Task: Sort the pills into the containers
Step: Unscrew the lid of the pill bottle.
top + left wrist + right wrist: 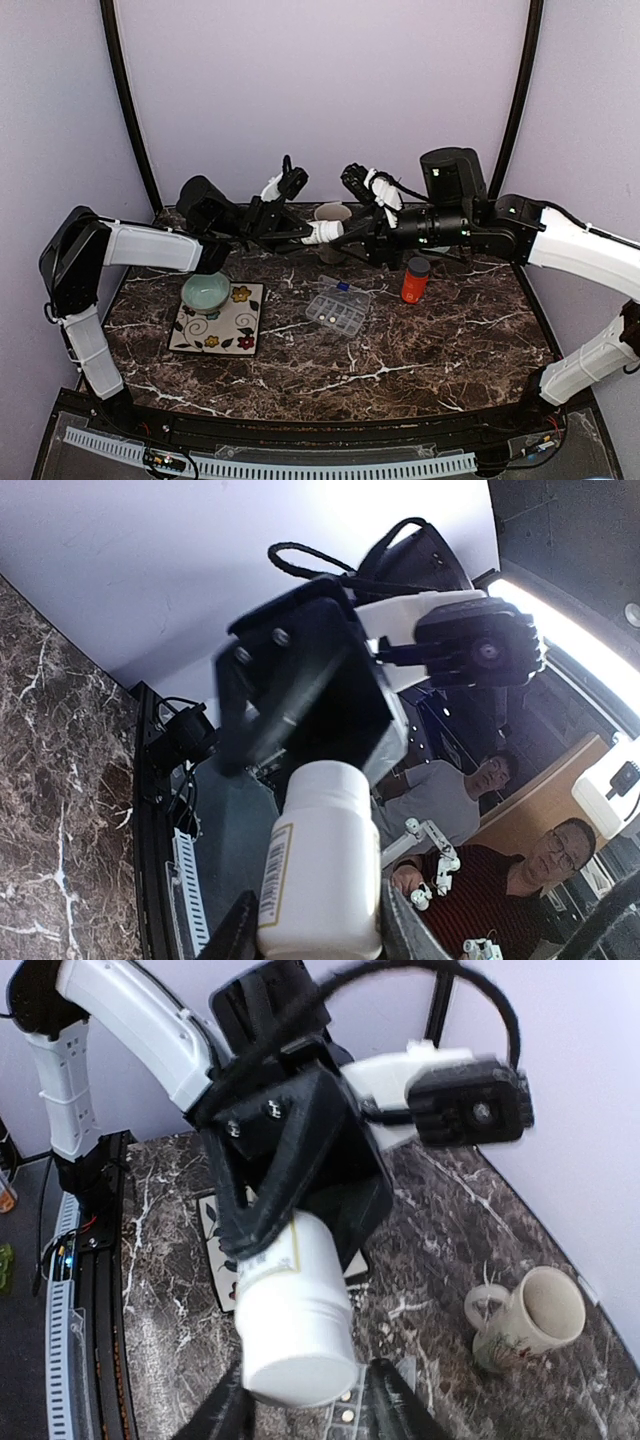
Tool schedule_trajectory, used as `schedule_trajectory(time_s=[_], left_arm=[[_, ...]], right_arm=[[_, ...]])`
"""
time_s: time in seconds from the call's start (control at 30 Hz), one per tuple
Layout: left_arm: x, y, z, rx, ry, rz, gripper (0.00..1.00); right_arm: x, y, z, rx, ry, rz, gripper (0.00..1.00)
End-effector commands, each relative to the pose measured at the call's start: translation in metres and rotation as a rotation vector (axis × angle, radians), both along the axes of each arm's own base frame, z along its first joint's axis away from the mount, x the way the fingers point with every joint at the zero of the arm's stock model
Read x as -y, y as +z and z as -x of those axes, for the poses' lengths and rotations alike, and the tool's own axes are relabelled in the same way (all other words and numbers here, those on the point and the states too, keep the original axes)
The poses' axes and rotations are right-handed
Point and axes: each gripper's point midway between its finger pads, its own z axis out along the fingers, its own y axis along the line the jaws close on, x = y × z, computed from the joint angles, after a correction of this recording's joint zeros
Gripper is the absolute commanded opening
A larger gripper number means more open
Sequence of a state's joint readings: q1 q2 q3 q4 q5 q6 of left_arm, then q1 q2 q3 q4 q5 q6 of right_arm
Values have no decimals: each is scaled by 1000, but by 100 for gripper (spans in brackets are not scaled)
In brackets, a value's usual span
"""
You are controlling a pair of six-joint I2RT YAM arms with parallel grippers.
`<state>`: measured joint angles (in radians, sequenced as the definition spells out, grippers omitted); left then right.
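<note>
Organiser box (337, 313): clear, flat, white pills (322, 312) inside; left claw (320, 925) pinches white bottle (320, 870); right claw (310, 1410), cannot tell.

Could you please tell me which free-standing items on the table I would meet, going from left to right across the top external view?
green bowl → clear organiser box, with mug behind it → orange bottle

We read no text anywhere; white bottle (322, 880) carries barcode label, print too blurred.
</note>
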<state>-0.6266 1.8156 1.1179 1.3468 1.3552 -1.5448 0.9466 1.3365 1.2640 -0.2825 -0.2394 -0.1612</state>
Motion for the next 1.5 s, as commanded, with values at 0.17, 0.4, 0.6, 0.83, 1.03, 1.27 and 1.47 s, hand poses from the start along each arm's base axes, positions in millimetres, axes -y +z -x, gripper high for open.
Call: schedule_trajectory(time_s=[0.17, 0.4, 0.6, 0.83, 1.03, 1.27, 1.47], left_arm=[[-12, 43, 25, 253, 8, 112, 0], [-10, 38, 19, 276, 54, 103, 0], [-7, 31, 8, 354, 163, 58, 0], [-9, 28, 1, 420, 253, 39, 0], [-13, 23, -4, 488, 324, 17, 0], [-15, 17, -8, 551, 366, -5, 0], [-14, 13, -11, 571, 372, -13, 0]], right_arm=[[26, -17, -20, -26, -142, 89, 63], [31, -5, -13, -79, -160, 30, 63], [38, 4, -23, -240, -269, -74, 62], [50, 9, -44, -543, -408, -225, 57], [52, 19, -47, -868, -396, -404, 55], [34, 36, -33, -1113, -277, -457, 53], [25, 32, -30, -1199, -241, -436, 52]])
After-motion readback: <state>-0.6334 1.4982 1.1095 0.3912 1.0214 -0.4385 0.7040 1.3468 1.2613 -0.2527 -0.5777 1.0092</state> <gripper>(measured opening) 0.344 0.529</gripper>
